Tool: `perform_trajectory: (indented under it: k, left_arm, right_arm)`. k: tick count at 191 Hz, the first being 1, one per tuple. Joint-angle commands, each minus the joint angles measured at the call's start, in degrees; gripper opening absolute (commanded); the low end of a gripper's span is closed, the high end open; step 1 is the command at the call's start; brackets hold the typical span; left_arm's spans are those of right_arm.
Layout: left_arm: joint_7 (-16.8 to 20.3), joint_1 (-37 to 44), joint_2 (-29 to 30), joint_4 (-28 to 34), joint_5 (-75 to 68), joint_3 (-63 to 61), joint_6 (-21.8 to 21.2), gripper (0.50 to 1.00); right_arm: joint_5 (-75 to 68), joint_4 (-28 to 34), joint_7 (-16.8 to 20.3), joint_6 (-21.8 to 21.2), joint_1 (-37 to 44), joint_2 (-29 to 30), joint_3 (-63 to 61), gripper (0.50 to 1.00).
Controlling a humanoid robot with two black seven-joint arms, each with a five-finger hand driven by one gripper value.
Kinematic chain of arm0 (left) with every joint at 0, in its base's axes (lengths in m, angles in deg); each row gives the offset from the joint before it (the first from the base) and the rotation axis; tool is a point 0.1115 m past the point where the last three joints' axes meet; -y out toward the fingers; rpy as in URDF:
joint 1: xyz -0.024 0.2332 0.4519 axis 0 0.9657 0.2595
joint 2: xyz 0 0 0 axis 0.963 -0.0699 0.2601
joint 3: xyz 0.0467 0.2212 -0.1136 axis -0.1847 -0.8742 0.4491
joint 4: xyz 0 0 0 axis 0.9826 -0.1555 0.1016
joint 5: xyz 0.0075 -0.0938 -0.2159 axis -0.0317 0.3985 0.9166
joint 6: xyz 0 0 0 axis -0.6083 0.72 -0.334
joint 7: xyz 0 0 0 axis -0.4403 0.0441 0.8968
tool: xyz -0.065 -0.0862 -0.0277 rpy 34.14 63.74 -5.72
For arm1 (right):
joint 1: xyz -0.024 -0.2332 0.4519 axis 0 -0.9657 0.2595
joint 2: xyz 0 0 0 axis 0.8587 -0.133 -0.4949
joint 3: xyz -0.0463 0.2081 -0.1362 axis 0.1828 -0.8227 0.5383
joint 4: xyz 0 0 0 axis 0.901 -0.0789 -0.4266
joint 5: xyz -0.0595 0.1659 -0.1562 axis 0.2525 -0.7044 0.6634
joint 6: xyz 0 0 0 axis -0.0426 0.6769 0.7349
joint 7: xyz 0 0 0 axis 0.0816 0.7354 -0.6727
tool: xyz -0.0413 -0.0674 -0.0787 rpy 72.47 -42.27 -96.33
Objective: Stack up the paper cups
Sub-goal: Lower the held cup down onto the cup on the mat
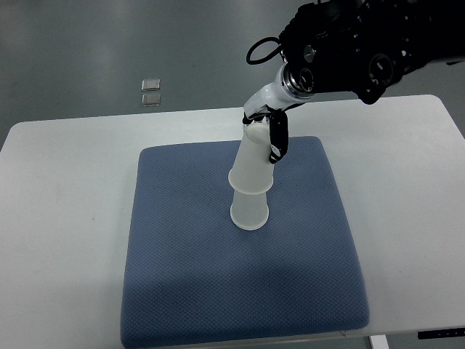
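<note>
Two white paper cups stand upside down on the blue mat (pixel 189 283) near its middle. The upper cup (pixel 253 166) sits over the lower cup (pixel 249 211) and leans a little to the right. My right hand (pixel 267 134) comes in from the upper right and its fingers are closed on the top of the upper cup. The black and white fingers (pixel 277 142) hide part of the cup's top. My left arm does not show.
The mat lies on a white table (pixel 65 189). Two small square plates (pixel 151 91) lie on the grey floor beyond the table's far edge. The bulky black forearm (pixel 356 51) hangs over the table's far right.
</note>
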Motion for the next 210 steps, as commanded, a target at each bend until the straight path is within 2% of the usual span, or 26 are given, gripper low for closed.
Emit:
perform_trajectory:
  k: [1, 172, 210]
  left_arm:
    - [0.0, 0.0, 0.0, 0.0, 0.0, 0.0, 0.0, 1.0]
    - [0.0, 0.0, 0.0, 0.0, 0.0, 0.0, 0.0, 1.0]
    - [0.0, 0.0, 0.0, 0.0, 0.0, 0.0, 0.0, 1.0]
  right_arm:
    - [-0.1, 0.2, 0.0, 0.2, 0.0, 0.0, 0.0, 0.719]
    - [-1.6, 1.4, 0.1, 4.8, -3.5, 0.0, 0.0, 0.74]
    - [-1.7, 1.4, 1.2, 5.1, -4.5, 0.0, 0.0, 0.782]
